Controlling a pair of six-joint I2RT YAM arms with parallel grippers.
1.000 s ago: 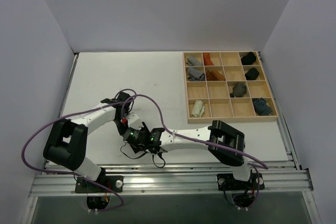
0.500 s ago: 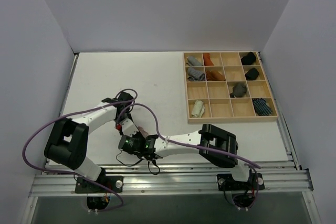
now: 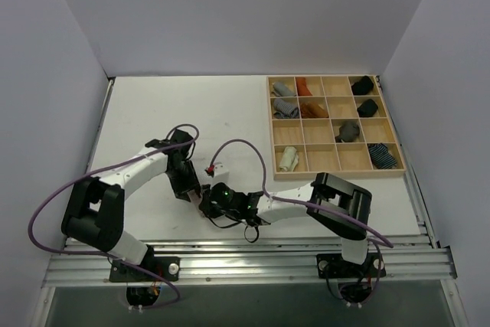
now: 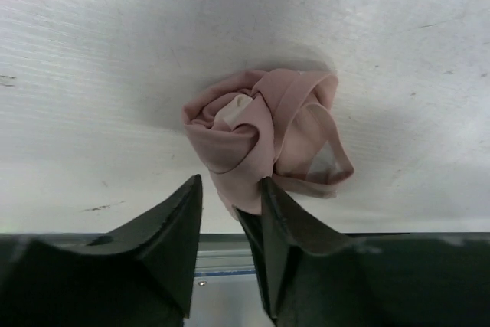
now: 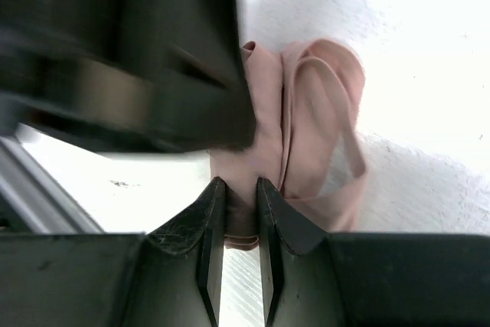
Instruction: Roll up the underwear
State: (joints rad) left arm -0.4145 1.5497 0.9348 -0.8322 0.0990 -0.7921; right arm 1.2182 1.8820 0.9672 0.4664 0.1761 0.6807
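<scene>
**Both grippers meet at the pink roll near the table's front edge**

From its base on the near metal rail (image 3: 253, 259), the left arm runs its forearm away and rightward. It then bends the wrist sharply back, so the left gripper (image 3: 193, 191) points toward the rail. The right arm lies low, stretched leftward across the white table (image 3: 230, 105), with the right gripper (image 3: 208, 204) tip to tip with the left one.

From overhead, the two black heads cover almost everything between them. The wrist cameras show it: dusty pink rolled cloth underwear (image 4: 256, 132), wound in a spiral with a paler beige fold at its core and a loose band looping off one side. It rests on the table just beyond the left fingers (image 4: 164, 243). Those fingers stand parted. A tail of the roll reaches between the tips and touches one of them, while a sliver of table shows beside the other, so this gripper is released, not clamped.

The right wrist view shows the right fingers (image 5: 191, 258) drawn close, with pink cloth filling the narrow slot between them; they are clenched on the roll's edge. In that view the left gripper is a dark blur right beside the roll.

Well beyond and to the right of both grippers sits a wooden tray of square compartments (image 3: 337, 175). A pale yellow-green cloth roll (image 3: 289, 159) lies in the leftmost cell of its nearest row.
</scene>
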